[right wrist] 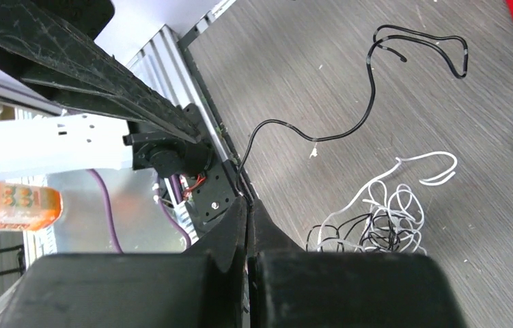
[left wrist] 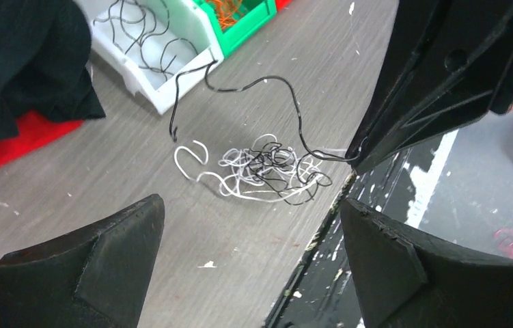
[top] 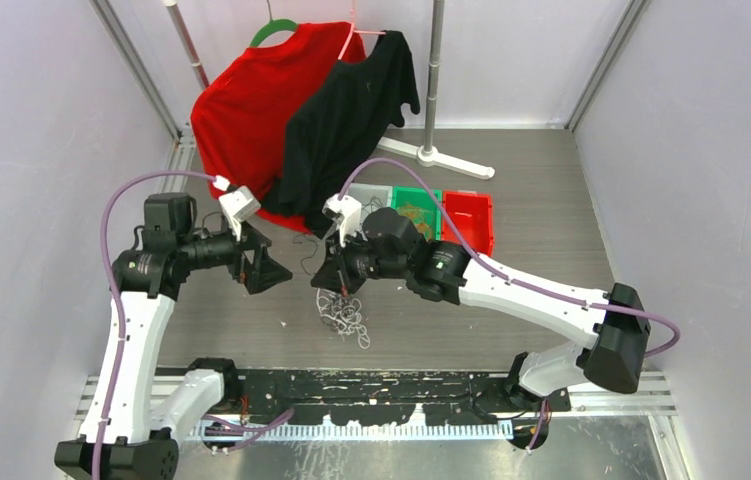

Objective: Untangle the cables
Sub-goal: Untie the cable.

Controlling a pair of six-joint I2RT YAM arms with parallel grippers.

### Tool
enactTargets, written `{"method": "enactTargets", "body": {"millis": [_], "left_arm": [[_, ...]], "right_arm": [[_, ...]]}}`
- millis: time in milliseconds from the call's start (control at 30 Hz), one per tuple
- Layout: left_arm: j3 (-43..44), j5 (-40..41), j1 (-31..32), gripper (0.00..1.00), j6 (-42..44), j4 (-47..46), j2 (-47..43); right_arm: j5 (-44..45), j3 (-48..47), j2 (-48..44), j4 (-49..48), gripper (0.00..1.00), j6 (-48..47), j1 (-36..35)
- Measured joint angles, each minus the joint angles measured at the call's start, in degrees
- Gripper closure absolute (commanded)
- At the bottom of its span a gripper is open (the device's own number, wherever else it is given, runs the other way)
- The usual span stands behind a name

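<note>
Lying on the counter: the cables (top: 343,315), a knot of white and black loops, sit on the grey counter (top: 541,200) between the two arms, toward its near edge.
Black strand (right wrist: 369,102): it comes out of the right claw's tip and snakes away over the counter. Its far end is curled in a loop well clear of the knot (can't tell if it's the same black cord that's in the knot).
Right claw (right wrist: 248,203): pinched fully closed on that black strand, high above the knot.
Left claw (left wrist: 250,208): spread wide with nothing in it, facing the knot from the other side.
Bins: the white bin (left wrist: 164,102) has black cords (left wrist: 141,41) in it. The green bin (left wrist: 243,33) has orange-brown cords (left wrist: 229,10), and the red bin (top: 468,235) is next in the row.
Behind the bins: a red shirt (top: 241,110) and a black shirt (top: 351,120) on hangers.
</note>
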State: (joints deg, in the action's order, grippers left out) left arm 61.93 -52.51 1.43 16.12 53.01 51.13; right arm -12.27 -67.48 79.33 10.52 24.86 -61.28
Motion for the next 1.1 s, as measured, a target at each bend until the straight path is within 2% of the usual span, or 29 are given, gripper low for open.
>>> {"method": "enactTargets", "body": {"millis": [267, 500, 667, 900, 1100], "left_arm": [[6.1, 3.1, 6.6, 0.0, 22.4, 5.9, -0.2], [4.4, 7.8, 16.3, 0.05, 40.5, 5.5, -5.9], [-1.9, 10.7, 22.9, 0.1, 49.0, 1.1, -10.2], [-14.1, 13.0, 27.1, 0.12, 60.4, -9.6, -15.7], [-18.8, 15.3, 30.1, 0.22, 68.5, -19.4, -16.0]], "right_arm": [[-5.6, 2.0, -2.6, 0.9, 0.99, -1.8, 0.4], [-10.0, 2.5, -3.1, 1.3, 0.99, -2.2, 1.2], [-12.3, 3.1, -3.1, -1.2, 0.99, -0.9, 2.4], [-17.3, 4.4, -2.7, -6.8, 0.99, 3.1, 6.0], [-20.6, 4.4, -0.4, -8.8, 0.99, 4.2, 6.5]]}}
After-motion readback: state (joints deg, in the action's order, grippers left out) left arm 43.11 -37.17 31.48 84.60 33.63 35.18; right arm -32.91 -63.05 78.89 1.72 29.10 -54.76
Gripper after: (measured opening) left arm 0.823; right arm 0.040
